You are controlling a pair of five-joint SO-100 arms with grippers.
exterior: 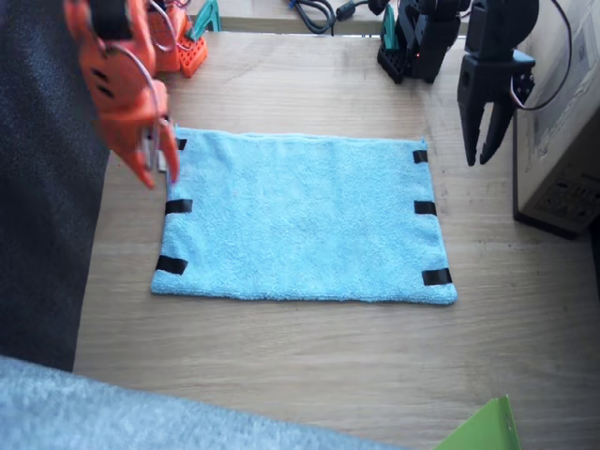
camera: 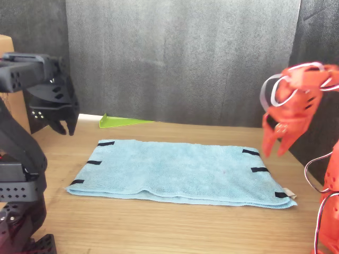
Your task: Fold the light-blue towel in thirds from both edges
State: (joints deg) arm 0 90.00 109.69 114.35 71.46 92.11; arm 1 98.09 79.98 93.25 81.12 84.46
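Note:
The light-blue towel (exterior: 305, 216) (camera: 180, 169) lies spread flat on the wooden table. Black tape strips mark both short edges (exterior: 178, 206) (exterior: 426, 207). A small white tag (camera: 288, 193) sticks out at one corner. My right gripper (exterior: 161, 176) (camera: 273, 153), orange, hovers just above the towel's corner at one short edge, its fingers slightly apart and empty. The black left gripper (exterior: 479, 160) (camera: 63, 129) hangs in the air beyond the other short edge, pointing down, open with nothing in it.
A cardboard box (exterior: 562, 141) stands close beside the left arm. A green sheet (exterior: 478, 427) (camera: 124, 121) and pale grey-blue fabric (exterior: 141, 412) lie at one table edge. Arm bases and cables (exterior: 314, 14) crowd the opposite edge.

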